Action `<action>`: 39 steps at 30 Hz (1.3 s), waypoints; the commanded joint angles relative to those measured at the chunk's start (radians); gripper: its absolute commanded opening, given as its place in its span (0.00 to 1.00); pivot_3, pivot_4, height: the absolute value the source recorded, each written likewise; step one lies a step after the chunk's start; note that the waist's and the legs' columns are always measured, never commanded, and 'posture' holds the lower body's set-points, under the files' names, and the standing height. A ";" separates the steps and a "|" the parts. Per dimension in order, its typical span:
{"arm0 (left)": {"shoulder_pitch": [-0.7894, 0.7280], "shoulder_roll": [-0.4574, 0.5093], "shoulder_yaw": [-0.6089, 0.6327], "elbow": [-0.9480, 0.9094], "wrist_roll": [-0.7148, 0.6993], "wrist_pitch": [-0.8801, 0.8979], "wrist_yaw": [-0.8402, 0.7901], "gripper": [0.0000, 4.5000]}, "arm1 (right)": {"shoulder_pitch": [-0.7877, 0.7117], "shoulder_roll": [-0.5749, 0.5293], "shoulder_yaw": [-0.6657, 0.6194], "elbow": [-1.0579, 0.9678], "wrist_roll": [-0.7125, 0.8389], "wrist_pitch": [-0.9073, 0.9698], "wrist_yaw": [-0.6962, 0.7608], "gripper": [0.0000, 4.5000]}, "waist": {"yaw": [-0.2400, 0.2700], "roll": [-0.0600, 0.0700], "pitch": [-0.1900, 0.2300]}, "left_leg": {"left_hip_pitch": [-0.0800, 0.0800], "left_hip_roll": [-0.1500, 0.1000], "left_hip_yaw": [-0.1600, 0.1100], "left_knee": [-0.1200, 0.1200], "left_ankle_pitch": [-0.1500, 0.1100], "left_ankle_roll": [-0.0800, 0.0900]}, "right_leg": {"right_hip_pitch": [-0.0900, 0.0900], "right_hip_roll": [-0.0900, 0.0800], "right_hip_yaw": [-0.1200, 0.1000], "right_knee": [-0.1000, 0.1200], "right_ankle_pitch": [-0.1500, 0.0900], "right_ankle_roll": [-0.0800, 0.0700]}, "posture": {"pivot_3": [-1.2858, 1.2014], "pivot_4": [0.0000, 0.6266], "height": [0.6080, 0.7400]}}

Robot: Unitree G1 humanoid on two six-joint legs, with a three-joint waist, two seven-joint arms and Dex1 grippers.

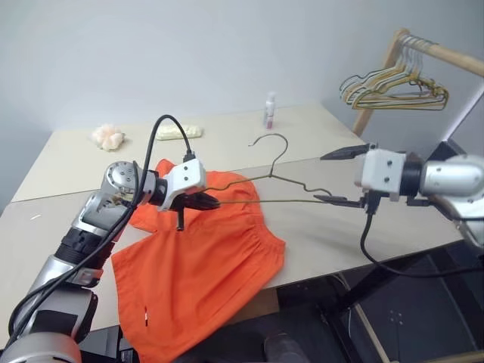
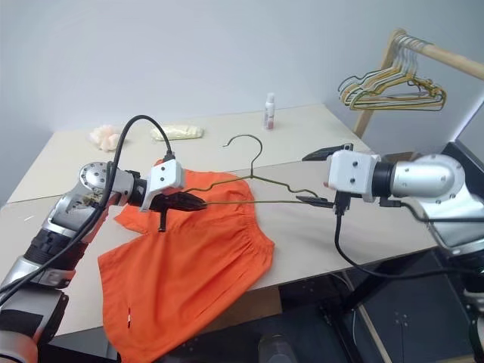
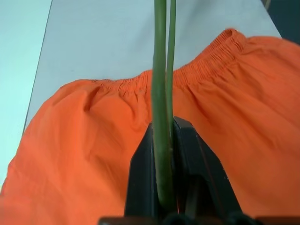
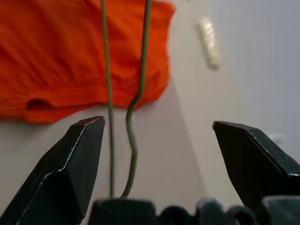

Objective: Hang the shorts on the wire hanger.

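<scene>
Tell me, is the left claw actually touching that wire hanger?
Touching. The left wrist view shows the left gripper shut on the wire hanger.

even, soft indoor light, faint shadows on the table (image 1: 318,227); close wrist views look blurred

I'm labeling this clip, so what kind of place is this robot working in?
Probably an indoor lab or test room set up for laundry practice: a plain light table against a bare wall, a wooden clothes rail with spare hangers, and orange shorts laid out.
</scene>
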 commanded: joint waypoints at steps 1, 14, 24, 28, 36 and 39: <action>-0.014 -0.003 0.032 -0.032 -0.017 -0.012 -0.005 0.00 | -0.116 0.055 0.072 0.020 -0.063 0.248 0.081 0.96 | 0.014 0.000 0.000 | -0.001 0.000 0.000 0.000 0.000 0.000 | -0.001 0.000 0.000 0.000 0.000 0.000 | 0.43 0.00 1.00; 0.001 -0.014 0.046 -0.063 -0.024 0.003 -0.012 0.00 | -0.218 0.230 0.157 0.175 -0.257 0.332 0.208 0.52 | 0.063 0.001 0.000 | -0.030 -0.006 -0.001 0.014 0.000 0.000 | -0.031 -0.001 0.000 0.021 0.000 0.000 | 0.44 0.00 1.00; 0.004 -0.016 0.056 -0.036 -0.041 -0.096 -0.077 0.00 | -0.176 0.235 0.106 0.139 -0.260 0.308 0.234 0.01 | 0.058 0.001 0.000 | -0.030 -0.006 -0.001 0.015 0.000 0.000 | -0.032 0.000 0.000 0.024 0.000 0.000 | 0.43 0.00 1.00; 0.018 -0.009 0.073 0.009 -0.084 -0.197 -0.191 0.12 | -0.103 0.205 0.053 0.045 -0.219 0.320 0.249 0.00 | 0.059 0.001 0.000 | -0.030 -0.006 -0.001 0.015 0.000 0.000 | -0.032 -0.001 0.000 0.024 0.000 0.000 | 0.43 0.00 1.00; -0.043 -0.010 0.139 0.169 -0.098 -0.240 -0.188 0.65 | 0.216 0.127 -0.183 -0.161 -0.038 0.607 0.165 0.00 | 0.065 0.000 0.000 | -0.030 -0.006 -0.002 0.016 0.000 0.001 | -0.031 -0.001 -0.002 0.024 0.000 0.000 | 0.43 0.00 1.00; -0.018 0.003 0.168 0.163 -0.128 -0.210 -0.202 0.86 | 0.348 0.112 -0.301 -0.177 0.035 0.766 0.112 0.00 | 0.063 0.000 -0.001 | -0.031 -0.006 -0.002 0.016 0.000 0.001 | -0.031 0.000 -0.001 0.024 0.000 0.000 | 0.43 0.00 1.00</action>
